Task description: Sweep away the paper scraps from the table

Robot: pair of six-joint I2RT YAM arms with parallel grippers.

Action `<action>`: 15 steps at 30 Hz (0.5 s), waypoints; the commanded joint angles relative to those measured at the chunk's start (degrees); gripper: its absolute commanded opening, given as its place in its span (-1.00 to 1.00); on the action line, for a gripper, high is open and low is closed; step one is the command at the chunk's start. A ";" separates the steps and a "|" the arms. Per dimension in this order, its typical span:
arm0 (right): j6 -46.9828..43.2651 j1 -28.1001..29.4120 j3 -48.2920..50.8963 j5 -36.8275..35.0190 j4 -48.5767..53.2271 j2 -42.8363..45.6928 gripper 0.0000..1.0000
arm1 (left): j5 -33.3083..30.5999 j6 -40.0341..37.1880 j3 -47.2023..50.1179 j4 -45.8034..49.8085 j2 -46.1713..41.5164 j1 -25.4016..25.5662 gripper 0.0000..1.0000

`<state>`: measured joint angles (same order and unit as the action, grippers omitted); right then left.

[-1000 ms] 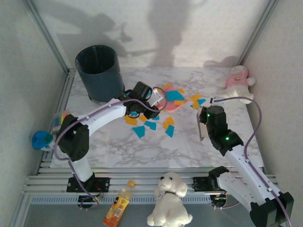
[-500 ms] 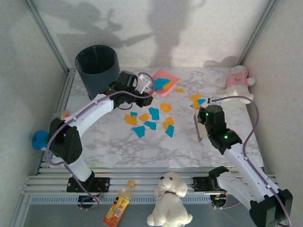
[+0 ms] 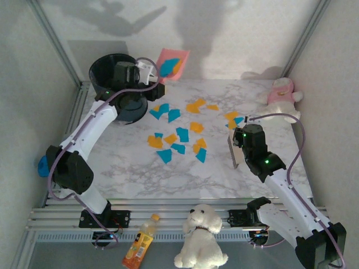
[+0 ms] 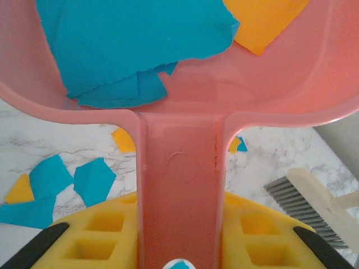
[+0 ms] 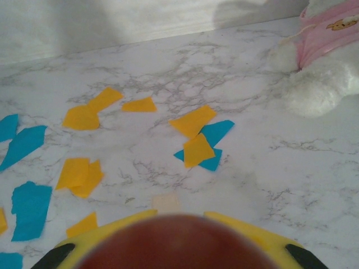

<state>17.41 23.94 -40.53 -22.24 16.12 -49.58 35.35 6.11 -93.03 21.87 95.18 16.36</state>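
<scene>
Paper scraps (image 3: 179, 134) mostly litter the middle of the bench (image 3: 140, 174). My left claw (image 4: 178, 246), pinching the pink dustpan (image 3: 171, 64) by its handle, holds a first few beside the dark bin (image 3: 115, 84), not yet tipped. My right claw (image 5: 179, 255) pinches the brush (image 3: 234, 152).

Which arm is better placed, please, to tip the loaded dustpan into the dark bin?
Left: the left claw grips the pink dustpan, holding paper scraps, raised beside the bin. The right claw holds the brush over the table.

Pale walls (image 3: 263, 39) bear soft grey shadows (image 3: 205, 25).
</scene>
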 commanded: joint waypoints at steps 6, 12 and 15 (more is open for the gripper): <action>0.48 0.20 -2.97 0.53 -0.83 -0.92 -1.00 | 7.88 13.37 -7.54 -3.90 3.37 -7.64 -1.00; 0.69 0.18 -2.74 0.07 -0.72 -0.96 -1.00 | 12.72 24.75 -6.83 -10.72 5.22 -11.83 -1.00; 0.74 0.18 -2.80 0.00 -0.67 -1.06 -1.00 | 13.20 28.44 -6.09 -13.06 5.46 -12.73 -1.00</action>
<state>17.43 23.94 -41.25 -22.24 16.16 -50.52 45.28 27.79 -99.15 14.46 100.47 4.23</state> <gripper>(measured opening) 0.245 0.263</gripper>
